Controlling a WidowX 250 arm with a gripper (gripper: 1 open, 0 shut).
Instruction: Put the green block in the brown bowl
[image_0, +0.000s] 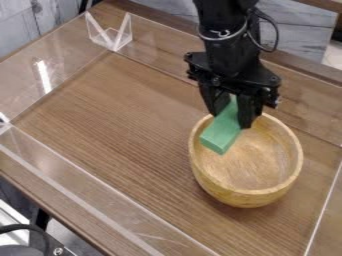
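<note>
Item: black gripper (235, 113), pointing steeply downward, clenched on the upper end of the green block (222, 134). Block: bright green bar, tilted, hanging from the gripper with its lower end inside the bowl opening, near the left inner wall; contact with the wood cannot be told. Brown bowl (249, 172): round, light wood, directly beneath the gripper, standing on the wood-grain desk (120, 110). Clear plastic stand (108, 32): well apart from the gripper, far upper left.
</note>
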